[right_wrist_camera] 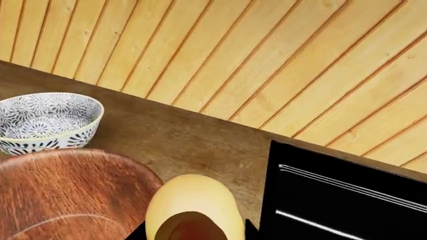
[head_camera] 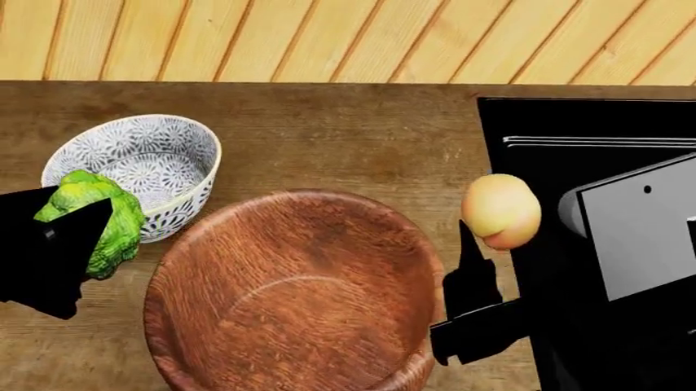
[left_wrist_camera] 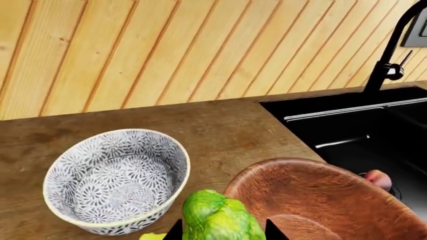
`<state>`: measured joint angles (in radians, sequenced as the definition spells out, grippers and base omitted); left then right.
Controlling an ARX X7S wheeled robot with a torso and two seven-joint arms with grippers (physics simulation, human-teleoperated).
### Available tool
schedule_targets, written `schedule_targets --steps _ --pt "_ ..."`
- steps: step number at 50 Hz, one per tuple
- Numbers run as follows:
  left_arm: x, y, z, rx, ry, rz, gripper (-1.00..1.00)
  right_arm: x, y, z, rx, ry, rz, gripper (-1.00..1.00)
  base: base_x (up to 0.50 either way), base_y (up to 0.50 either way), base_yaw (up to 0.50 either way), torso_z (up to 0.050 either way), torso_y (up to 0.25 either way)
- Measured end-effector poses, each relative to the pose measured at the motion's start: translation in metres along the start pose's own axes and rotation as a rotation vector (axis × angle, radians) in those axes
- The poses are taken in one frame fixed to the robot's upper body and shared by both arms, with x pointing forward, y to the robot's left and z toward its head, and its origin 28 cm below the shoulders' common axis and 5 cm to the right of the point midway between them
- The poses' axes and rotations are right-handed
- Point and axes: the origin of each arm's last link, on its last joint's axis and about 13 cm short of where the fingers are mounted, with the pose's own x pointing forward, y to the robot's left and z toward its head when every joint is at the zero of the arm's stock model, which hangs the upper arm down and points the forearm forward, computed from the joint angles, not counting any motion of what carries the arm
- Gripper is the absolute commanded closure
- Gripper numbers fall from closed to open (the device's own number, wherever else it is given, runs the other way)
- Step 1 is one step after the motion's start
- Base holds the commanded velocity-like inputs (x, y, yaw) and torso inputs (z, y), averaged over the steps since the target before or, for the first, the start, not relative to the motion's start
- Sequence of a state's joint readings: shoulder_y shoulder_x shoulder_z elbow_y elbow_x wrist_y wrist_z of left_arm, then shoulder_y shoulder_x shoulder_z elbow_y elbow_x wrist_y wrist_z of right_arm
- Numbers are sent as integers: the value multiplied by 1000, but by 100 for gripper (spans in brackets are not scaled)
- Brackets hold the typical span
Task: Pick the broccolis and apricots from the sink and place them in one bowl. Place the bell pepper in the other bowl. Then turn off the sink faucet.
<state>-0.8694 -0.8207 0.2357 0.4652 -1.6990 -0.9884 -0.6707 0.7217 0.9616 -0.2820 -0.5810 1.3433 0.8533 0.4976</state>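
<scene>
Both arms are carrying produce up over the counter (head_camera: 326, 130): the left gripper (head_camera: 65, 236) is clamping a broccoli (head_camera: 93, 220) by the patterned bowl (head_camera: 136, 167)'s near rim, the right gripper (head_camera: 478, 269) is pinching an apricot (head_camera: 501, 210) between the wooden bowl (head_camera: 293, 293) and the sink (head_camera: 588, 122), probably both headed for one bowl.

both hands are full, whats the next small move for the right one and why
Probably carry the apricot in the right gripper leftward over the wooden bowl and open. It hangs just outside the rim, and both bowls look empty, so either would do; the left gripper holds broccoli between them.
</scene>
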Motion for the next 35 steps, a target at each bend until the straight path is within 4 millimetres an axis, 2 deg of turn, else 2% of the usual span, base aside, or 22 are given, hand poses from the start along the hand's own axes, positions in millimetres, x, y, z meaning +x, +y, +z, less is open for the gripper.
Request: schedule_targets --steps 12,20,35 --pt "0 0 0 3 0 3 100 -4 -3 5 17 -6 -19 100 44 53 0 0 0" --pt "3 -7 13 23 3 -59 100 -7 -6 16 32 4 -15 100 0 0 0 0 1" --pt "34 -31 41 94 84 -276 100 -10 -7 26 43 29 1 100 0 0 0 0 0"
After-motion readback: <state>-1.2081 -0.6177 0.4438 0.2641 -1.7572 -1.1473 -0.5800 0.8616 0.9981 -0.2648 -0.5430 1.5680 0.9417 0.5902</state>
